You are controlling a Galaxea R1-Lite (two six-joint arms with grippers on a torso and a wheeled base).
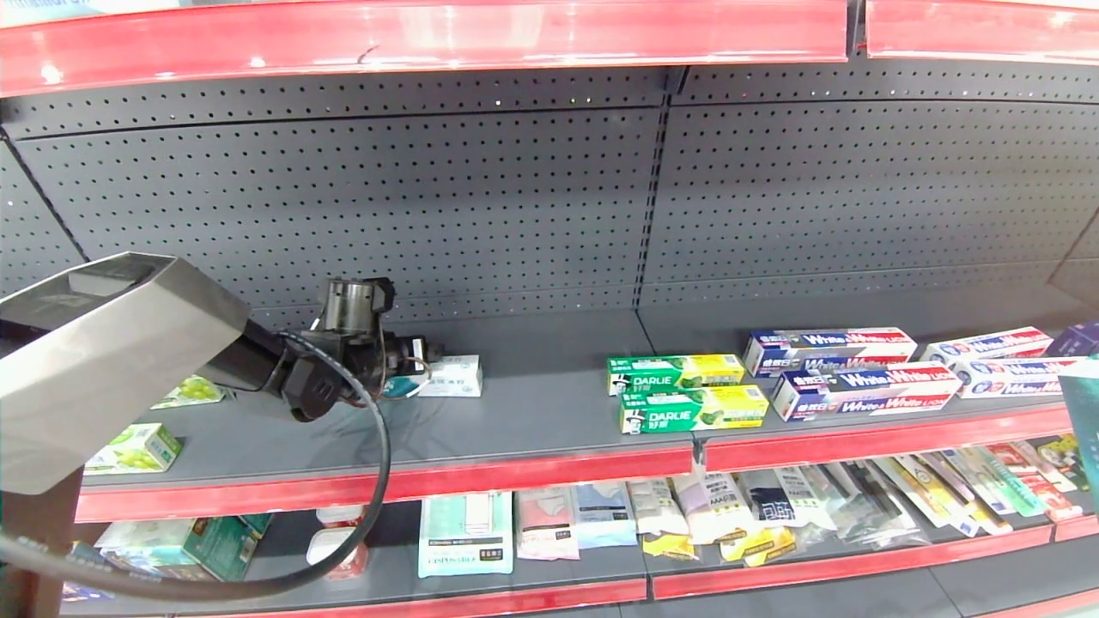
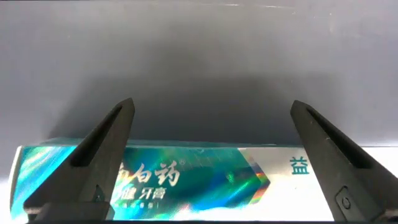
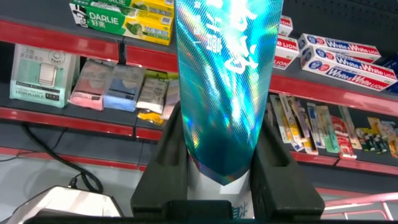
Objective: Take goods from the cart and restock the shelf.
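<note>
Restocking looked mid-step: the left gripper (image 2: pixel 212 106) hung spread, gripping nothing, over the teal-and-white holographic toothpaste carton (image 2: pixel 186 177) lying on the grey metal shelf (image 1: pixel 549 412) at nine o'clock from the green-and-yellow cartons (image 1: pixel 678 390), so backing straight out seemed wisest, while the right gripper (image 3: pixel 221 124) clasped a second shimmering teal carton (image 3: pixel 224 62).

You have: grey shelf (image 1: pixel 549 386), centre frame; perforated grey back panel (image 1: pixel 515 197) above it; red edge strip (image 1: pixel 429 34) along top; dark cable, lower left.

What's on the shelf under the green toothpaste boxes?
Below the green toothpaste boxes, flat packets lie in a row on the lower shelf. The red rail covers their far ends, so anything farther back is hidden.
</note>
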